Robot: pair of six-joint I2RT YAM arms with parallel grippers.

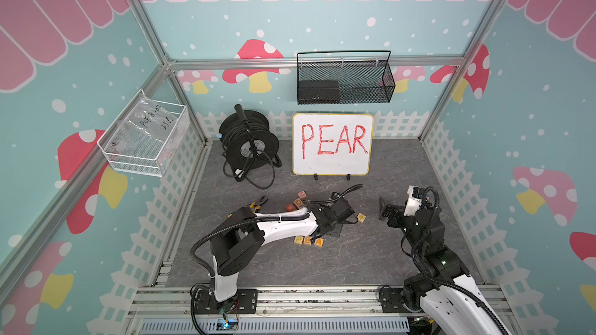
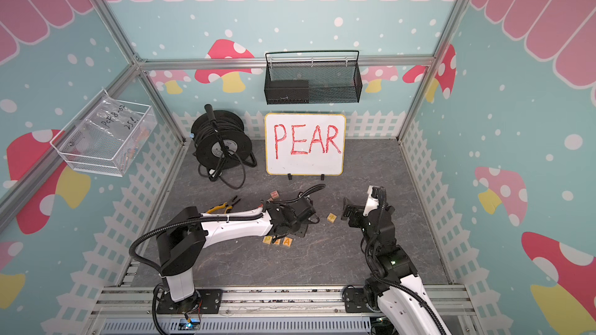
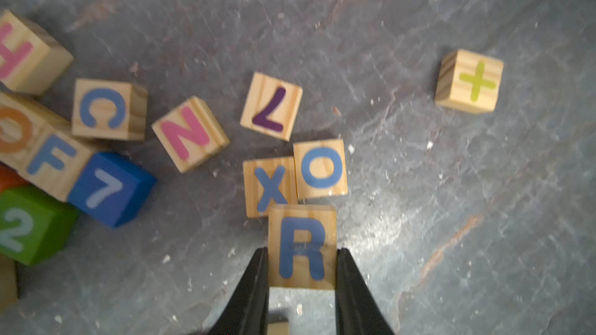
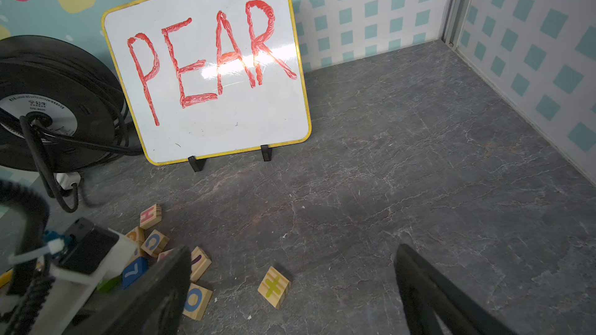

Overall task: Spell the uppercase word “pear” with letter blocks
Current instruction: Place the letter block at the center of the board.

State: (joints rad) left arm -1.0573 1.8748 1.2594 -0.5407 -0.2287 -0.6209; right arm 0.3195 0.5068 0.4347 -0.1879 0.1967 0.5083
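Note:
In the left wrist view a wooden block with a blue R sits between two black fingers. My left gripper is shut on it, just short of the X block and the O block. In both top views the P, E and A blocks lie in a row on the floor, right beside the left gripper. The arm hides the R block there. My right gripper hovers to the right, open and empty.
A whiteboard reading PEAR stands at the back beside a cable reel. Pliers lie left of a pile of other blocks. A lone plus block lies between the arms. Mesh baskets hang on the walls.

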